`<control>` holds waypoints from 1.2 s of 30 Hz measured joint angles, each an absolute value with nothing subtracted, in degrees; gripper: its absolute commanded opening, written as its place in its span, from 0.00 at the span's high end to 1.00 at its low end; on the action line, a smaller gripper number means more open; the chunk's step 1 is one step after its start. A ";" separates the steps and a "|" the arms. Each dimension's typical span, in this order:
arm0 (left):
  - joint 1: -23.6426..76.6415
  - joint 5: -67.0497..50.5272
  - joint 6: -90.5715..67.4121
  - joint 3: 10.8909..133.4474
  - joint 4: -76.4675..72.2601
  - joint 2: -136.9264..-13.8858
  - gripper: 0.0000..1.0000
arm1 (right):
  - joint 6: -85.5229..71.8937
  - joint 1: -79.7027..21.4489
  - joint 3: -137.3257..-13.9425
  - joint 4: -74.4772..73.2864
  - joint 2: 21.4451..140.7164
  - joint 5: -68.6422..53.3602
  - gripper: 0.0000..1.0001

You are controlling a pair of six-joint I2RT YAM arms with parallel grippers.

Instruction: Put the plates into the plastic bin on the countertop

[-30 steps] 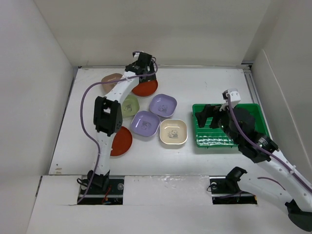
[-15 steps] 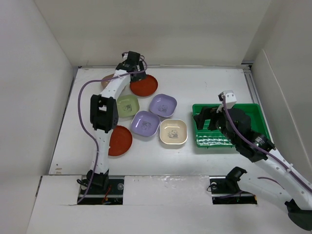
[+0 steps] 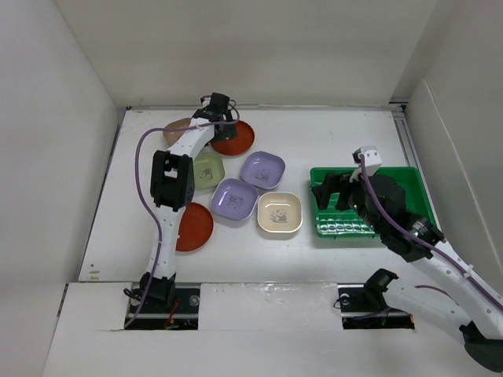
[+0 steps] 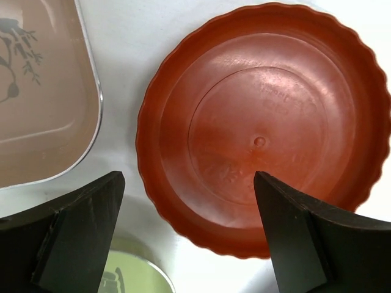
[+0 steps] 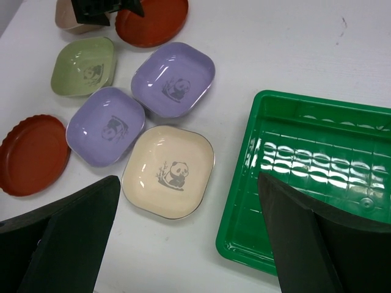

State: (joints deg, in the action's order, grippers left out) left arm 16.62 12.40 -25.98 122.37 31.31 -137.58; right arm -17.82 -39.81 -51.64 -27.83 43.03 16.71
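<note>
Now: left pincer (image 4: pixel 186 183) apart, straddling red plate (image 4: pixel 263 122) rim, one finger over its floor, other outside, toward tan plate (image 4: pixel 43 104). Likely set for rim pinch; shallow dish offers no other hold. Plate flat near counter (image 3: pixel 330 133) far edge, left of middle. Right pincer (image 5: pixel 187 179) apart, empty, hovering by bin (image 5: pixel 235 201) left wall. Bin at right edge, no plates inside.

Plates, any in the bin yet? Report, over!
Left gripper open above far red plate. Right gripper open by bin. No plates in bin. Nothing blocking.
</note>
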 measured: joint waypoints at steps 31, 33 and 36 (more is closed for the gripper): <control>17.10 1.58 -26.24 122.89 24.01 -136.40 1.00 | -18.24 -39.81 -50.54 -26.61 42.39 17.69 0.00; 17.54 1.83 -26.20 120.62 23.29 -131.39 1.00 | -18.11 -39.81 -49.74 -25.15 42.46 17.93 0.00; 18.79 2.07 -26.00 115.81 21.08 -121.40 1.00 | -17.74 -39.81 -49.36 -22.46 43.22 17.91 0.00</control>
